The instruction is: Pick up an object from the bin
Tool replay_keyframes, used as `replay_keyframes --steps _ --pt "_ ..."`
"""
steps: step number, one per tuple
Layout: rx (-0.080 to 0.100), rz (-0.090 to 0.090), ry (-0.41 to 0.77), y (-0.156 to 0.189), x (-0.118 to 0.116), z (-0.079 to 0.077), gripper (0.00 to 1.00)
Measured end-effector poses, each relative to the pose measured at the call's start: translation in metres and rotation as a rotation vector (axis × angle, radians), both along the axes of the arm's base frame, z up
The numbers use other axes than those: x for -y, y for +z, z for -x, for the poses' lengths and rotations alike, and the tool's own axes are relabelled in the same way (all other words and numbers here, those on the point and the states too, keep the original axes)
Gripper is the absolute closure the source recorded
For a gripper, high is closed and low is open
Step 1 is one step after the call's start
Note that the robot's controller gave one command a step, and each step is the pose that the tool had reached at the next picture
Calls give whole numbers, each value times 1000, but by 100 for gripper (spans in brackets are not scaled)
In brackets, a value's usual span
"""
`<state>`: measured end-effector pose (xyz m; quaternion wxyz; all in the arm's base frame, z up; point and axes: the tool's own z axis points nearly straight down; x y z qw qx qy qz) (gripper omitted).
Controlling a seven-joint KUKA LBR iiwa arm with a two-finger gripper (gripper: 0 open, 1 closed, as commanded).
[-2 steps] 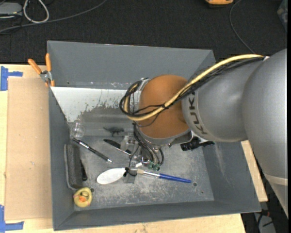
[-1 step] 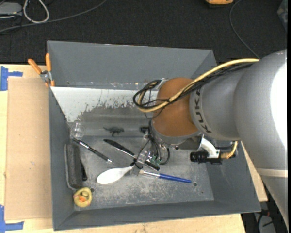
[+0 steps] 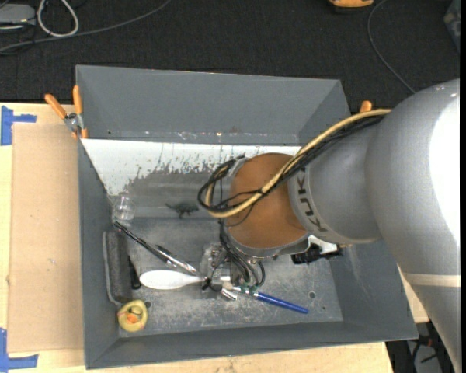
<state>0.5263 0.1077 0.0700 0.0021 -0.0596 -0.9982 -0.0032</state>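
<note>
Camera view: the arm (image 3: 419,177) comes in from the right edge of the bin (image 3: 210,107). Its orange cover (image 3: 264,200), looped with black and yellow cables (image 3: 217,193), hangs over the middle of the floor. The jaws are down low under the cover, near the middle of the bin's lower edge. Their tips are lost in the clutter of the wrist, so I cannot tell whether they are released or clenched.

The nearest things are a white spoon (image 3: 167,280), whose handle runs right to end just beside the jaws, and a blue pen (image 3: 278,301), whose left end lies under them. A black pen (image 3: 151,247) slants above the spoon. A long grey bar (image 3: 116,266) lies along the left edge, and a yellow roll (image 3: 132,315) sits in the lower left corner.
</note>
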Motion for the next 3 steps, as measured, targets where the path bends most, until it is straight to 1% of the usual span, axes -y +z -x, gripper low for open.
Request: replay_keyframes --steps 1,2,3 --pt "0 0 -2 0 0 0 100" --pt "-5 0 -5 24 1 1 100" --pt "-11 1 -6 59 1 3 100"
